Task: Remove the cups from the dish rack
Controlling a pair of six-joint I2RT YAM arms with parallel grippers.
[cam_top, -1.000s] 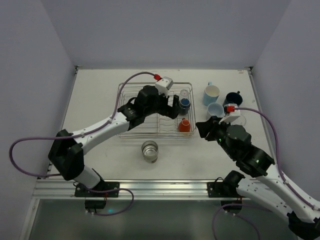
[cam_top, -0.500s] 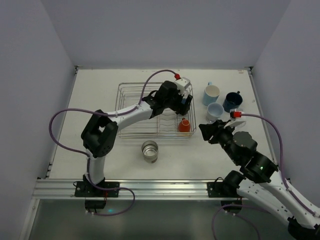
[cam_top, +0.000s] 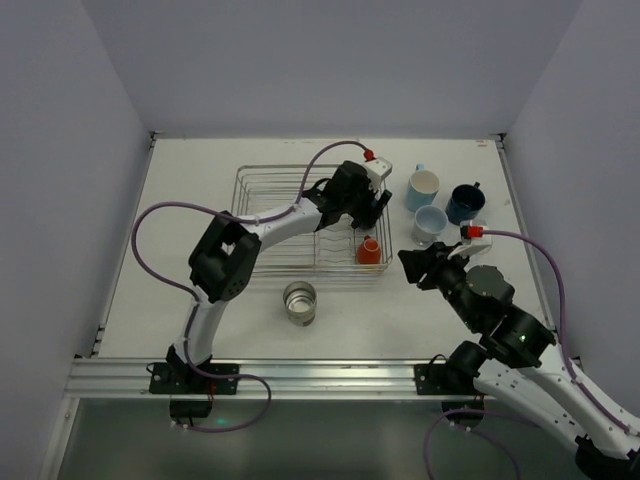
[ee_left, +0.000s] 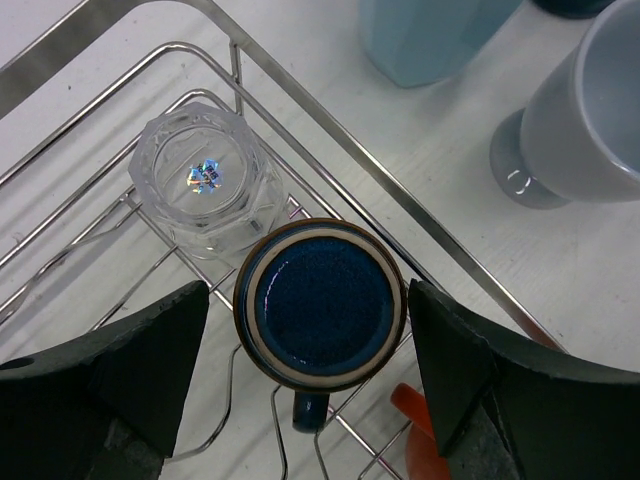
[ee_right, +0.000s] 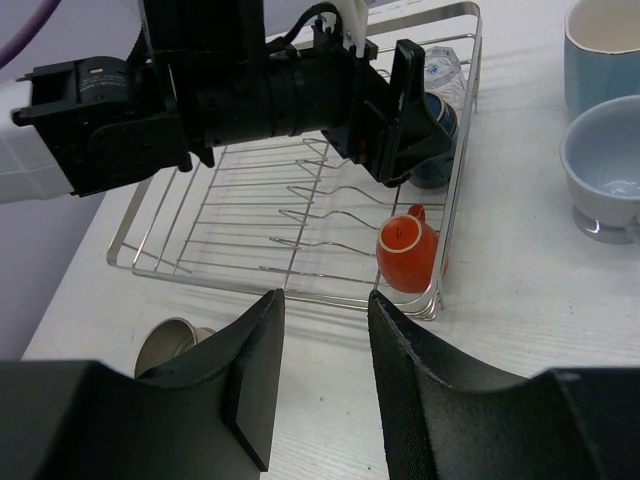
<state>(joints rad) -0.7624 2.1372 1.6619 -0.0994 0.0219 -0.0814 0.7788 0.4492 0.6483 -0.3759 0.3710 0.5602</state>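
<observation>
Jaws (L) now astride dk-blue cup [ee_left: 320,305]

White-and-black arms [cam_top: 285,218], purple cables [cam_top: 134,243], red connectors [cam_top: 369,155]

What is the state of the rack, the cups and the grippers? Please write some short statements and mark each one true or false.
1. The left gripper has one finger on each side of the dark blue cup. True.
2. The glass stands on the table, outside the rack. False: it is in the rack, beside the dark blue cup.
3. The orange cup is in the rack. True.
4. The right gripper holds a cup. False: it is open and empty.
5. The metal cup is in the rack. False: it stands on the table, in front of the rack.
</observation>
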